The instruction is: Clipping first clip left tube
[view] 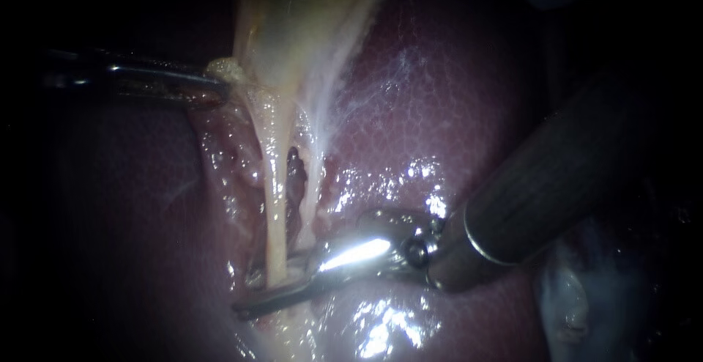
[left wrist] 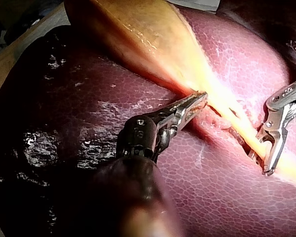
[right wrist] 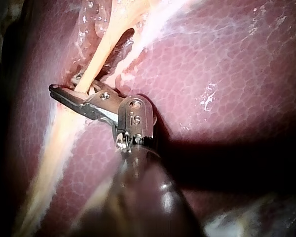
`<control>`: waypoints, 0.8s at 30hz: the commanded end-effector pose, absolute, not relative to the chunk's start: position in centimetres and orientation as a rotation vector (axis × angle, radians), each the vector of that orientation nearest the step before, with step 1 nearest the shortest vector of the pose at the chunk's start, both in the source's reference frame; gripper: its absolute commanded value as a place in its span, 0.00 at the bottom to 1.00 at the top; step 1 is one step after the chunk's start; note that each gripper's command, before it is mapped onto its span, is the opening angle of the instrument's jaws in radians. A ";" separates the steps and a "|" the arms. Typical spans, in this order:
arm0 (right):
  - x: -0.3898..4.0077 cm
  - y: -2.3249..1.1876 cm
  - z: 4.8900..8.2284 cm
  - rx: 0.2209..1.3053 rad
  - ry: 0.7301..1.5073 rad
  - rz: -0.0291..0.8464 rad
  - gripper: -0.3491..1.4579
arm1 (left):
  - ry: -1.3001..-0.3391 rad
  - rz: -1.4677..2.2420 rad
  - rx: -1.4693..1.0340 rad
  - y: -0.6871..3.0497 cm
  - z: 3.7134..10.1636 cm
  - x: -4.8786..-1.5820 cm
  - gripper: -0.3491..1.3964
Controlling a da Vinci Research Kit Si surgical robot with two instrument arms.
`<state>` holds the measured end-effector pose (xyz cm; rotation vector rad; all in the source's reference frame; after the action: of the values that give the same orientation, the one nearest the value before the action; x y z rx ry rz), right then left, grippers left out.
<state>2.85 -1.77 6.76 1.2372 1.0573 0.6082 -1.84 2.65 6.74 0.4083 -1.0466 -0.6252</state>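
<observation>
The pale yellow left tube [view: 274, 208] runs down from the gallbladder [view: 293, 17] across the liver [view: 454, 98]. My right instrument [view: 253, 292] comes in from the right, and its jaws are open and straddle this tube low down, one jaw on each side. In the right wrist view the tube [right wrist: 104, 49] passes between the jaws of that instrument [right wrist: 66, 84]. My left instrument [view: 220, 76] is shut on the gallbladder's edge where it narrows, holding it to the left. The left wrist view shows the same grip [left wrist: 200, 98], with the right instrument [left wrist: 259, 160] ahead of it on the tube [left wrist: 237, 116].
A thinner whitish tube [view: 316, 157] lies just right of the left tube, with a dark opened gap [view: 295, 168] between them. Wet, glossy liver surrounds both. The thick right shaft [view: 556, 179] crosses the right side of the endoscope view.
</observation>
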 end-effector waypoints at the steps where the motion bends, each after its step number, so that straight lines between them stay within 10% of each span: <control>1: 2.85 -1.77 6.77 1.236 1.058 0.609 0.31 | -1.047 -0.625 0.408 2.65 6.75 -1.83 0.00; 9: 2.77 -1.64 6.71 1.114 1.118 0.669 0.47 | -1.047 -0.625 0.408 2.65 6.75 -1.83 0.00; 24: 2.47 -1.34 6.60 1.059 1.149 0.682 0.47 | -1.047 -0.624 0.409 2.65 6.74 -1.82 0.00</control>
<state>2.47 -1.34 6.60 1.0674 1.1482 0.6726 -1.82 2.65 6.75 0.4086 -1.0467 -0.6246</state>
